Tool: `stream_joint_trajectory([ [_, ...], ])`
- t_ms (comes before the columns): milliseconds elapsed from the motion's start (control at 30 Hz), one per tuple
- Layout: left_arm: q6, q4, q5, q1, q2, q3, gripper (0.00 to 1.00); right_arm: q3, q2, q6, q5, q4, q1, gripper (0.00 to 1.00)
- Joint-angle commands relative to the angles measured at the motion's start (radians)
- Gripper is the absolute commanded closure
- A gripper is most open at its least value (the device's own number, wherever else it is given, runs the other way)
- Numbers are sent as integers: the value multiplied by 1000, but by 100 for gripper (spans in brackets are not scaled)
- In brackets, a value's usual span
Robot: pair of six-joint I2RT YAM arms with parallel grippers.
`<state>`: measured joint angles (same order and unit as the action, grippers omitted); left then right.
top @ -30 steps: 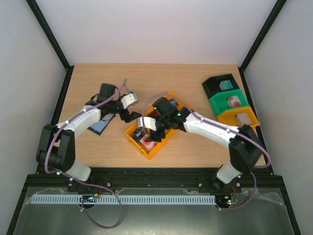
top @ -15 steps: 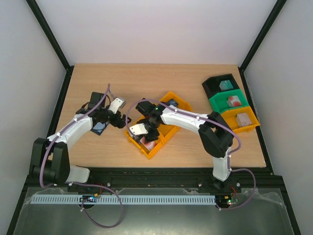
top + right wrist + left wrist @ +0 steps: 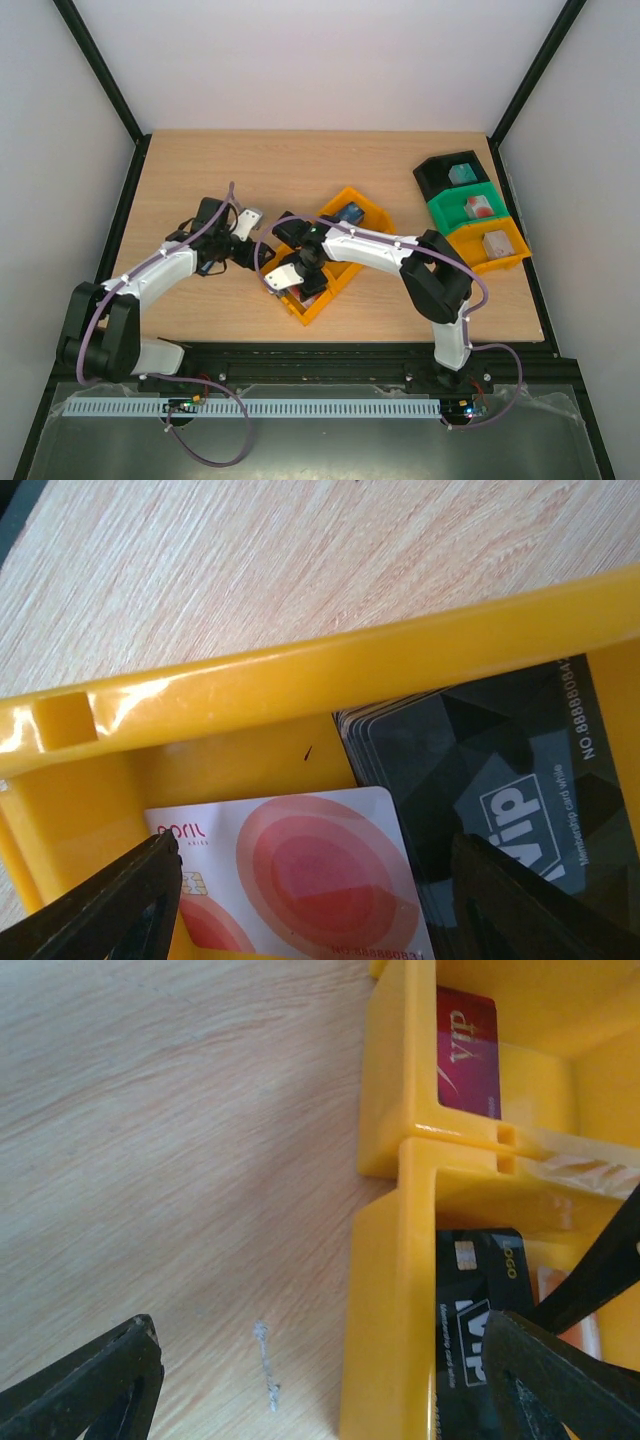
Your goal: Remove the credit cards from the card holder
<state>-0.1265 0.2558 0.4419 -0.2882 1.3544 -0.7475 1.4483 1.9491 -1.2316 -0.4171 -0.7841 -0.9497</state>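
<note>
here, the left gripper [image 3: 320,1345], jaws wide and empty, straddles the 9 o'clock wall of the yellow bin [image 3: 390,1260]. the right gripper [image 3: 315,855], also wide and empty, hangs over cards [image 3: 440,780] lying inside: a black stack [image 3: 540,800] at 3 o'clock of a pink card [image 3: 300,875].

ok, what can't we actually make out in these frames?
- Card holder: not identifiable in any view; top view, the left arm may cover it.
- Black card stack: right wrist view, count unclear; frame edge and finger cut it off.
- Yellow bin: top view, near compartments hidden under the right gripper.
- Bins at far right: top view, contents too small to identify.
</note>
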Motion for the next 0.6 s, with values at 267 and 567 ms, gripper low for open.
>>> stream_joint_trajectory([
  [267,-10,-58,-68,-3,2,23,12,55,63,-12,73,-147,-20,30],
  [567,-24,-61,-73,-4,3,20,12,87,28,17,77,-234,-40,30],
])
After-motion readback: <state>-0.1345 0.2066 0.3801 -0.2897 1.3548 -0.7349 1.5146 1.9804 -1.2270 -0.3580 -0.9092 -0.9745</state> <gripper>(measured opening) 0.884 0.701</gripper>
